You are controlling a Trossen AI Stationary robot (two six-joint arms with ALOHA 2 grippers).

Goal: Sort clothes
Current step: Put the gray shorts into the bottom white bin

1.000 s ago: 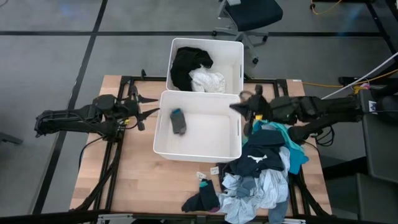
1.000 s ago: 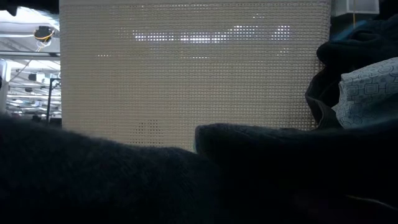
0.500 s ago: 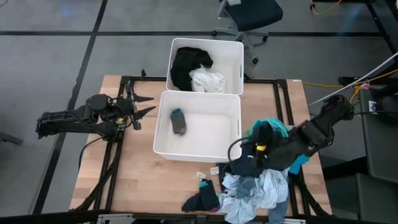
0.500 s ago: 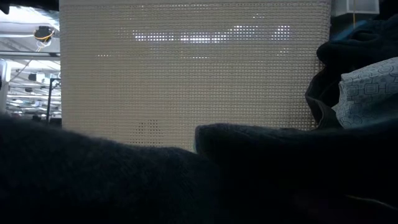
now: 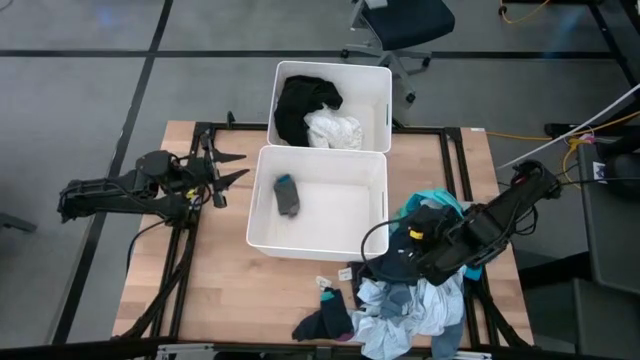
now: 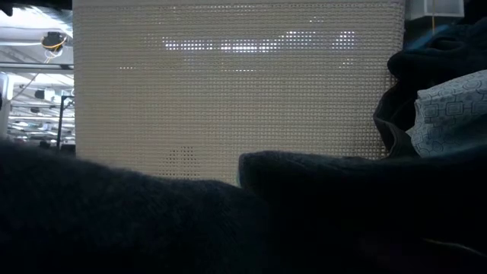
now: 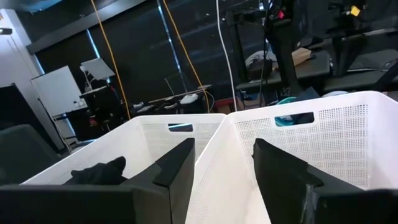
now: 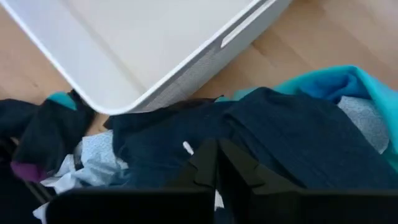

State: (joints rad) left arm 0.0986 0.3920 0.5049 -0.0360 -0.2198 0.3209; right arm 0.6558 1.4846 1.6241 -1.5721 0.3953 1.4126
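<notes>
Your right gripper (image 8: pixel 216 163), fingers pressed together and holding nothing, hangs over the soft crumpled clothes (image 5: pixel 420 285) heaped beside the rigid perforated near bin (image 5: pixel 320 243). Your left gripper (image 5: pixel 232 168) waits open, empty. Only the overhead view shows the grey sock (image 5: pixel 287 195) inside.

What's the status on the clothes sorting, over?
Right gripper shut, empty, down over the clothes pile. Left gripper open, waiting left of the bins. Near bin holds one sock. Nothing in the way.
</notes>
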